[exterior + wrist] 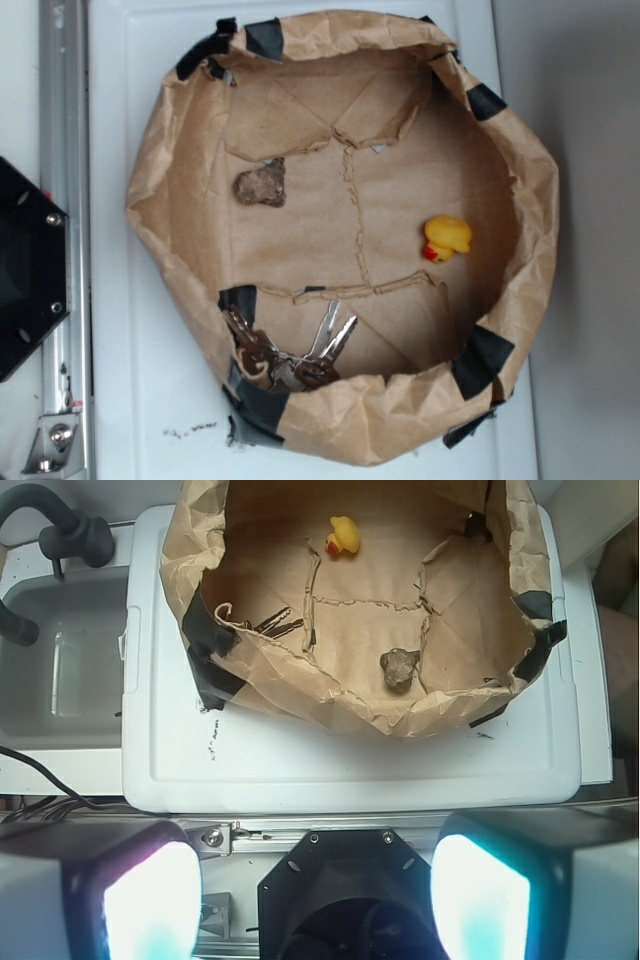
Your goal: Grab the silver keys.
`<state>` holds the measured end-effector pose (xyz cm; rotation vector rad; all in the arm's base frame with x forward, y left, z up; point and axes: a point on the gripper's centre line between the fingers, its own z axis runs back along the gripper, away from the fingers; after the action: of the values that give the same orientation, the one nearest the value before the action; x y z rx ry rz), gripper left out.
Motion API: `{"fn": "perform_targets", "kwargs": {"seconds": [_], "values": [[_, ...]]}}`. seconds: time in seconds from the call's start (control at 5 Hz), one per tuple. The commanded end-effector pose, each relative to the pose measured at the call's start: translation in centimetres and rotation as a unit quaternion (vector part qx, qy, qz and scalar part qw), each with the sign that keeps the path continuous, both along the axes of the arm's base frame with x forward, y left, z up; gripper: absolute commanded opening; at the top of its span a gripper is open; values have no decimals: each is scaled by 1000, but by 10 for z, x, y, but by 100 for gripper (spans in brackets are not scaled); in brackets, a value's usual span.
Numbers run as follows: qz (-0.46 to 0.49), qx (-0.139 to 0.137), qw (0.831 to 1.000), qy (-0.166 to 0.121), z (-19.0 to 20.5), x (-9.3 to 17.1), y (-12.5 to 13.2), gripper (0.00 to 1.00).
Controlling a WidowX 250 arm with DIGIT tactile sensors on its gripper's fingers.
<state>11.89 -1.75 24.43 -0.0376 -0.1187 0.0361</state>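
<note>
Leftmost, the silver keys (pixel 290 355) lie fanned against the paper bag's (pixel 165 190) taped lower-left wall. Next the brown rock (pixel 261 184), then the yellow rubber duck (pixel 446 238). Keys look stiff, slick, loosely jangling: best pinched at the bunched ring. Fingers (pixel 150 905) spread wide, well short.
</note>
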Motion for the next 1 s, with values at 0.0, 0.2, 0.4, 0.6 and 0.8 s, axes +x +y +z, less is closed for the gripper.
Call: {"fn": "perform_targets", "kwargs": {"seconds": [0.0, 0.2, 0.4, 0.6, 0.8], "values": [[0, 0, 1000, 0, 0, 0, 0, 100], [40, 3, 998, -50, 9, 44, -10, 100], [48, 13, 997, -67, -5, 70, -8, 100], [-16, -13, 997, -73, -27, 83, 7, 100], [-89, -36, 994, -58, -53, 96, 24, 100]]}}
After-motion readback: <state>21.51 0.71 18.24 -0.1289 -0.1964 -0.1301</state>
